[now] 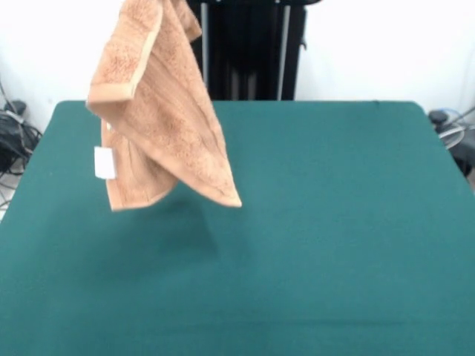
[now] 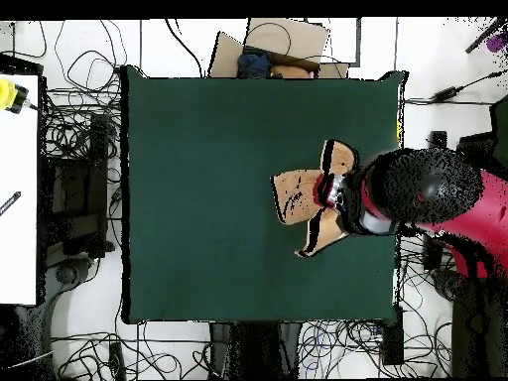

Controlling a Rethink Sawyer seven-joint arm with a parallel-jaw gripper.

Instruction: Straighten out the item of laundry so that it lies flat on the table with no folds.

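The tan-orange terry towel (image 1: 159,111) hangs in the air over the left half of the dark green table (image 1: 334,222), bunched at its top, which runs out of the picture. Its lower corners dangle clear of the tabletop and cast a shadow below. Its white label (image 1: 105,162) shows on the left edge. In the overhead view my gripper (image 2: 332,190), at the end of the red arm (image 2: 437,198), sits over the towel (image 2: 293,193) near the right side of the table (image 2: 198,198) and holds it up. The white loop is hidden.
The black pedestal (image 1: 249,48) stands behind the table's far edge. Cables (image 2: 84,149) lie on the floor all round the table. A white desk (image 2: 18,189) stands to the left in the overhead view. A brown and blue shape (image 2: 268,55) sits beyond the top edge.
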